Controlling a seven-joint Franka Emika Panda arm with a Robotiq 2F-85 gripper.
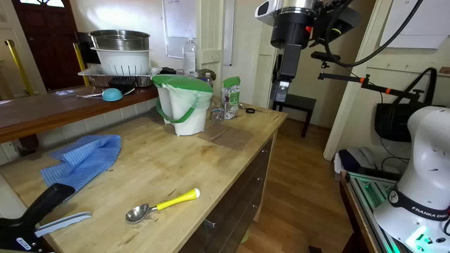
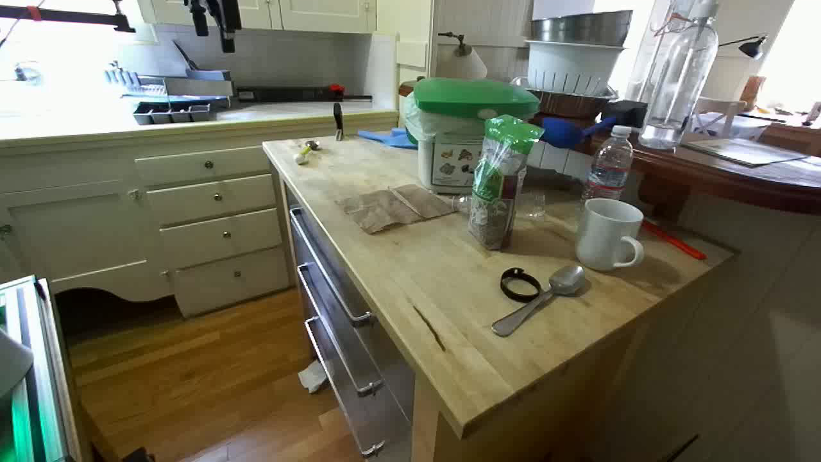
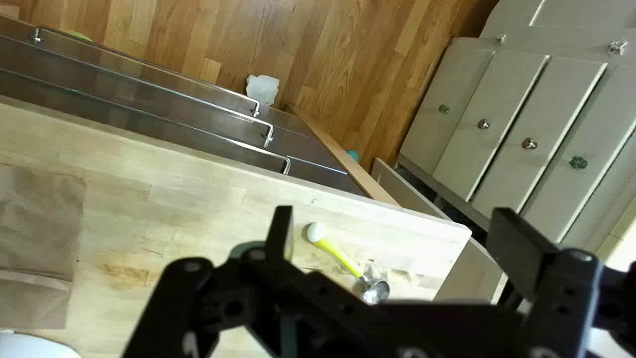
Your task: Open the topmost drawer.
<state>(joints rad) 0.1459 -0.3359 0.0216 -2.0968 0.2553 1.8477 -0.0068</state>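
Note:
The topmost drawer (image 2: 329,256) is the upper grey metal front, just under the wooden countertop. It is shut, so its inside is hidden. A long metal bar handle (image 2: 324,266) runs along it. In the wrist view the topmost drawer (image 3: 149,127) lies nearest the counter edge, with its bar handle (image 3: 248,145) standing out over the floor side. Two similar grey drawers sit below it. My gripper (image 3: 397,236) is open and empty, its fingers wide apart above the countertop. In both exterior views the gripper (image 1: 280,91) (image 2: 215,29) hangs high, well away from the handle.
On the countertop (image 1: 151,165) lie a yellow-handled scoop (image 1: 177,199), a blue cloth (image 1: 84,158) and a brown paper (image 2: 391,208). A green-lidded bin (image 2: 449,141), a bag (image 2: 500,192) and a mug (image 2: 606,234) stand there. Cream cabinets (image 2: 218,199) face the counter end.

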